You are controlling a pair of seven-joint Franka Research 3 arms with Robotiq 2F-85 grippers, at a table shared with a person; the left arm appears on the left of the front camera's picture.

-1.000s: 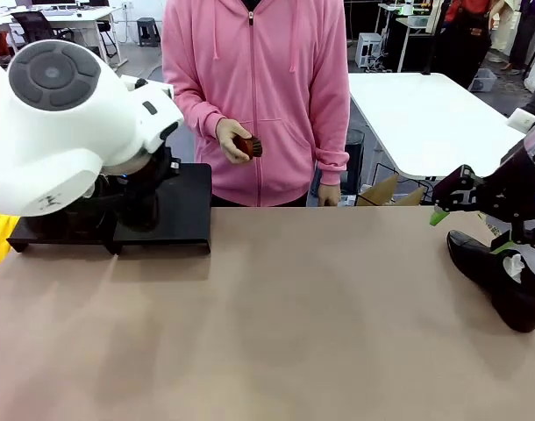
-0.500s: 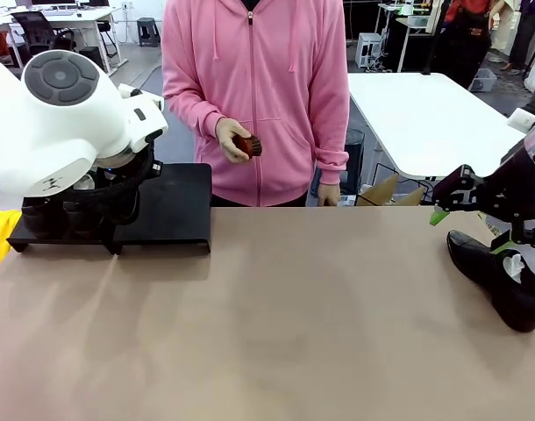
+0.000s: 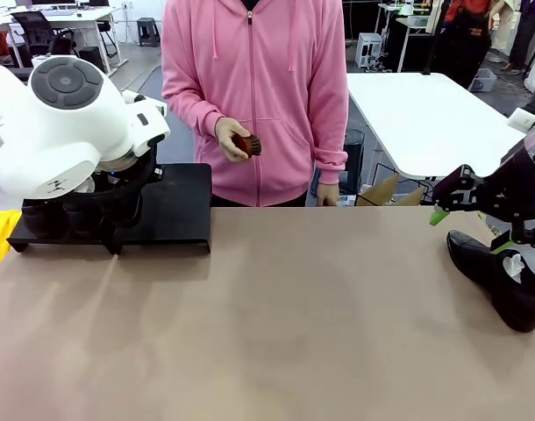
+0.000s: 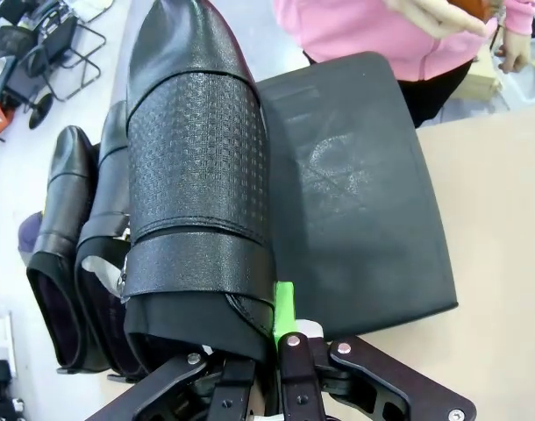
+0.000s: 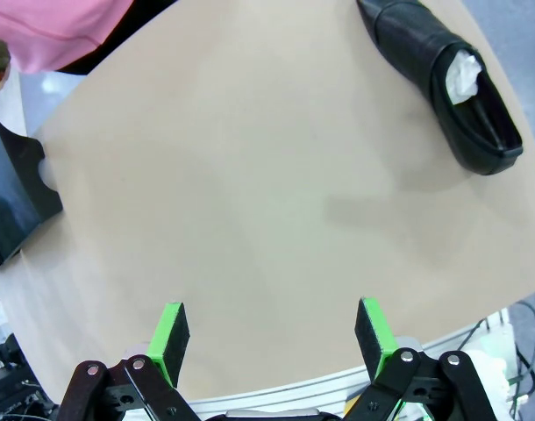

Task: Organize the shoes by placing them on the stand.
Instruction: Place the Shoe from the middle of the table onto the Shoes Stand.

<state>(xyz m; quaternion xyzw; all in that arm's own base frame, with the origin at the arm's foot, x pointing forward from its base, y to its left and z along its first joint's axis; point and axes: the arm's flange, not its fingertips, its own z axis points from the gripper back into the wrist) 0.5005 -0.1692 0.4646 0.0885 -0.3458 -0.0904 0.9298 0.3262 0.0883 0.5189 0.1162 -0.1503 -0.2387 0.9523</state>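
1. Pinching a textured black shoe point(image 4: 197, 175) by its heel rim, the left gripper point(image 4: 274, 326) is holding it at the stand point(image 4: 355, 193), frame's left, beside two shoes point(image 4: 66, 237).
2. The right gripper point(image 5: 272, 338) is hovering wide open and empty; a paper-stuffed shoe point(image 5: 443, 79) is lying at upper right.

A white table point(image 3: 425, 118) and black office chairs point(image 3: 35, 26) stand on grey floor point(image 3: 134, 63).

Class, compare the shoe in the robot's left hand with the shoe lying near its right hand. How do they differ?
The gripped shoe is clamped by the left hand at the stand, beside two other shoes; the loose shoe lies unheld on the table. White paper shows inside the loose shoe, none in the gripped shoe. Both are black leather.
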